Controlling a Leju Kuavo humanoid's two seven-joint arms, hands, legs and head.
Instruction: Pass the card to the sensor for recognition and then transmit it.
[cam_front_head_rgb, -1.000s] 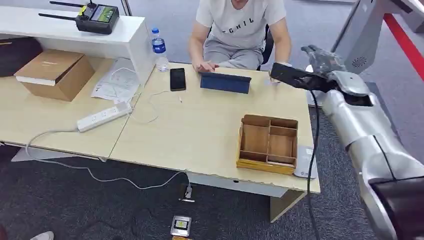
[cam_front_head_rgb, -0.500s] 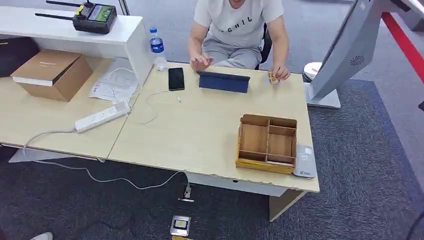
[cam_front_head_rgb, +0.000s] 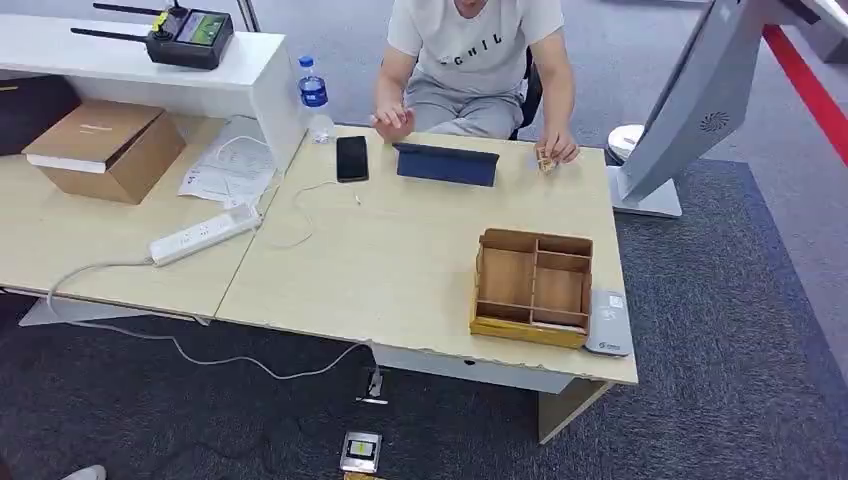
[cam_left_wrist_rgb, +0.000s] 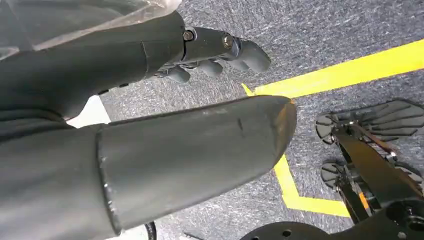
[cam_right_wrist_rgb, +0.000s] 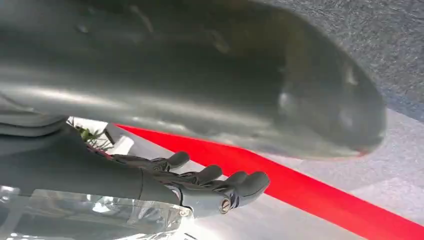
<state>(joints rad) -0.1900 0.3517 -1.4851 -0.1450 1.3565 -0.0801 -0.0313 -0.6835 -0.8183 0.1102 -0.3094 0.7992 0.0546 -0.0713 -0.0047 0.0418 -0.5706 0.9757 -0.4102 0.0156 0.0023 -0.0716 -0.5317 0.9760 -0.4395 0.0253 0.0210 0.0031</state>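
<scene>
The grey flat sensor (cam_front_head_rgb: 608, 322) lies at the table's near right corner, beside a wooden divided box (cam_front_head_rgb: 535, 287). At the far side a seated person (cam_front_head_rgb: 475, 60) rests one hand (cam_front_head_rgb: 556, 150) on the table over a small light object (cam_front_head_rgb: 545, 163); I cannot tell whether it is the card. My left hand (cam_left_wrist_rgb: 150, 65) hangs over grey carpet with its fingers (cam_left_wrist_rgb: 240, 50) stretched out and nothing in it. My right hand (cam_right_wrist_rgb: 150, 185) is also stretched out and holds nothing, above a floor with a red stripe.
A dark phone (cam_front_head_rgb: 352, 158), a blue tablet case (cam_front_head_rgb: 446, 165), a water bottle (cam_front_head_rgb: 317, 98), a power strip (cam_front_head_rgb: 204, 234) with cables and a cardboard box (cam_front_head_rgb: 105, 148) sit on the light wooden table (cam_front_head_rgb: 400, 270). A white stand (cam_front_head_rgb: 690, 100) rises to the right.
One second ago my right arm reached over the table's far right corner, its hand holding a dark card near the person's hand. The arm has since left the head view and the hand holds nothing.
</scene>
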